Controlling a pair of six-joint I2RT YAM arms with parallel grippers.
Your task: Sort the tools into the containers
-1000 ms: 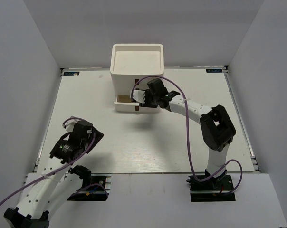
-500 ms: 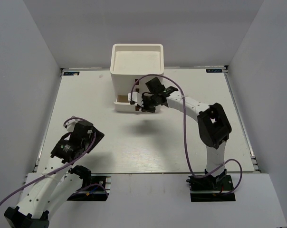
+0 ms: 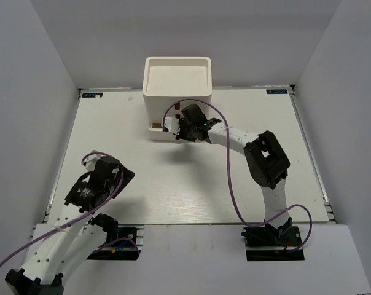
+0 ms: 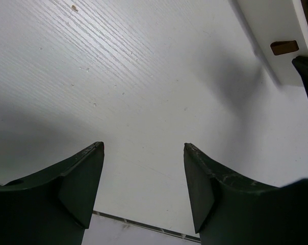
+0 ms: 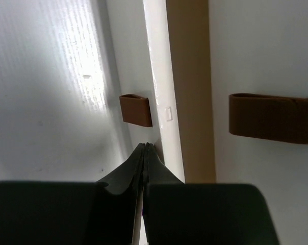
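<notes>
The right gripper (image 5: 145, 145), its jaws pressed flat together on nothing, has its tips at the front edge of the slightly protruding bottom drawer (image 3: 158, 131) of the white square plastic stacked organizer (image 3: 173, 103). They sit just short of a small brown tab (image 5: 135, 109), probably so the gripper can act as a blunt pusher. The left gripper (image 4: 144, 148) hangs wide and empty, the organizer far ahead-right of it, apparently parked. The right wrist and top views show the drawer gap beside the tips, and no tools show in any view.
</notes>
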